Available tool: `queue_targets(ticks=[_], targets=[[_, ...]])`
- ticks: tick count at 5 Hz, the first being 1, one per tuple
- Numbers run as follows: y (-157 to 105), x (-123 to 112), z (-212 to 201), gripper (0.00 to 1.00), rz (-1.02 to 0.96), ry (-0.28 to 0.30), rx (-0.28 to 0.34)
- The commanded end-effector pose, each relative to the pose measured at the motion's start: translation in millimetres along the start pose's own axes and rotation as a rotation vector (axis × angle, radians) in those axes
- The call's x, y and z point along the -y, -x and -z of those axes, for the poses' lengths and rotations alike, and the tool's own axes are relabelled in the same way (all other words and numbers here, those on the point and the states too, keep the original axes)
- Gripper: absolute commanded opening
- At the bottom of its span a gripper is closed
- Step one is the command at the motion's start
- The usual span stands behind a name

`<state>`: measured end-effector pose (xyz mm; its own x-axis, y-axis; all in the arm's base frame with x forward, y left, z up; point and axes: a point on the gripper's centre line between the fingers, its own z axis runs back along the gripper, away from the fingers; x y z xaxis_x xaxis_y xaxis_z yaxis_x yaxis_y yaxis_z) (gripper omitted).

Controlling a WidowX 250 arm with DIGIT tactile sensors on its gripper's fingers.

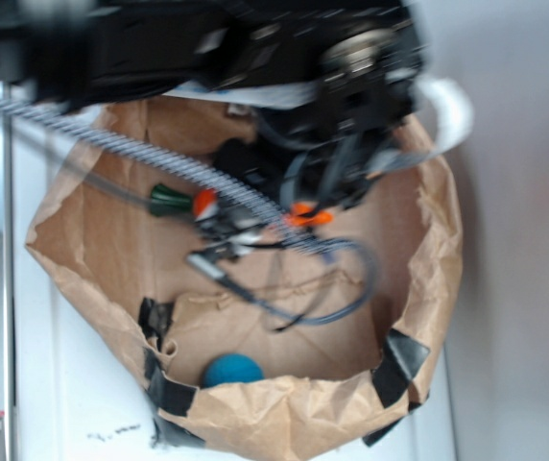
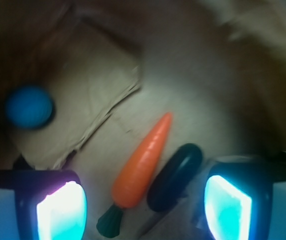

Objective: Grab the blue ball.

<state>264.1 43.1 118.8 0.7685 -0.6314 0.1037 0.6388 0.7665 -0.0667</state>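
Looking down through the exterior view, I see the blue ball point(image 1: 233, 370) resting on the floor of a crumpled brown paper bag point(image 1: 428, 288), close against the bag's near wall and well apart from the arm. My arm point(image 1: 255, 48) reaches in from the top of the picture, dark and blurred, with a ribbed cable point(image 1: 111, 144) running slantwise across the bag. The gripper point(image 1: 337, 182) hangs over the far half of the bag; from here its fingers are lost in the dark tangle and I cannot tell how they stand. The green end and a bit of orange of the toy carrot point(image 1: 183, 203) show beside the cable. Patches of black tape point(image 1: 399, 365) hold the bag's rim at the near side. The bag stands on a pale desk point(image 1: 63, 403).

In the wrist view, the gripper point(image 2: 143, 205) has its fingers point(image 2: 63, 212) spread wide with nothing between the pads. The carrot point(image 2: 143, 162) lies slantwise below them, its green stub nearest the camera, and a dark oblong capsule point(image 2: 175, 177) lies just beside it, apparently touching. The ball point(image 2: 28, 106) sits far off to the left on the paper floor, clear of both fingers.
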Motion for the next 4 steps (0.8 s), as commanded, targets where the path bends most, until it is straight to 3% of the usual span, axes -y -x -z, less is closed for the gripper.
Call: queue_targets(ticks=[1,2,4], targets=[[-17,12,8,1.0,0.214,-0.105,0.01],[-22,28,19,1.0,0.282,-0.068,0.005],[-29,54,25,1.0,0.416,0.02,0.064]])
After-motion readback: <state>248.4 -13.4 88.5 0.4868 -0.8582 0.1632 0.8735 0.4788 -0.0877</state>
